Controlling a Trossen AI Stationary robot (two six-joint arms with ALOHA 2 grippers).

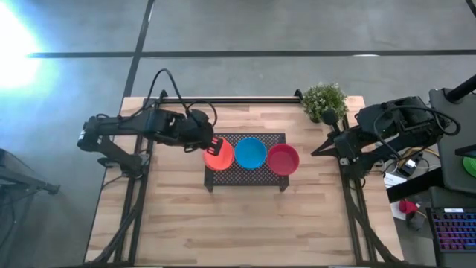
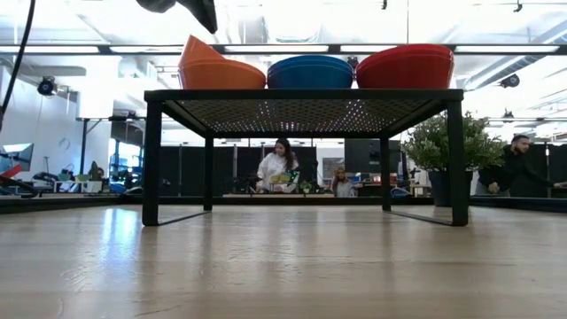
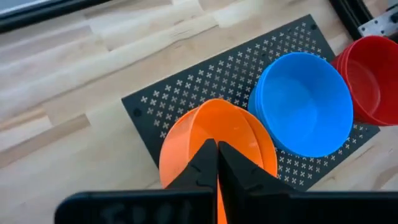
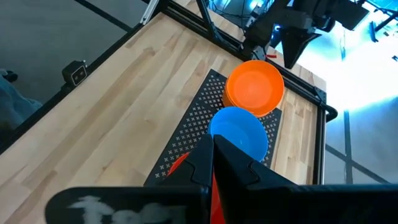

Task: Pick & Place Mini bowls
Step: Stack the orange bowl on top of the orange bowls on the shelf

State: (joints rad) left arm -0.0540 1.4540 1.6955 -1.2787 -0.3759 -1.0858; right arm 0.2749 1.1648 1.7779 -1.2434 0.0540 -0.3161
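Surface [image 1: 178, 216]: pale wood planks, the near half bare, with open room on all sides of the rack.

Mesh rack [image 1: 256, 173]: dark, rectangular, on thin legs, standing in the middle of the surface nearer its far edge. In the low view the space beneath its top is open right through.

Orange bowl [image 1: 219, 155]: on the rack's left end, tilted, with one side of its rim lifted, overhanging the rack's left edge. It touches or nearly touches the blue bowl.

Blue bowl [image 1: 251, 152]: at the rack's middle, upright, between the other two.

Red bowl [image 1: 282, 159]: on the rack's right end, upright, its rim reaching past the rack's right edge.

Left gripper [image 1: 213, 143]: over the rack's left end, fingers drawn narrow at the orange bowl's rim; whether the rim is actually pinched cannot be told.

Right gripper [image 1: 321, 147]: pulled back at the surface's right edge, well apart from the rack, fingers closed on nothing.

Potted plant [image 1: 325, 100]: green, at the surface's far right corner, just beside the right arm.

People: several in the room beyond, seen in the low view.
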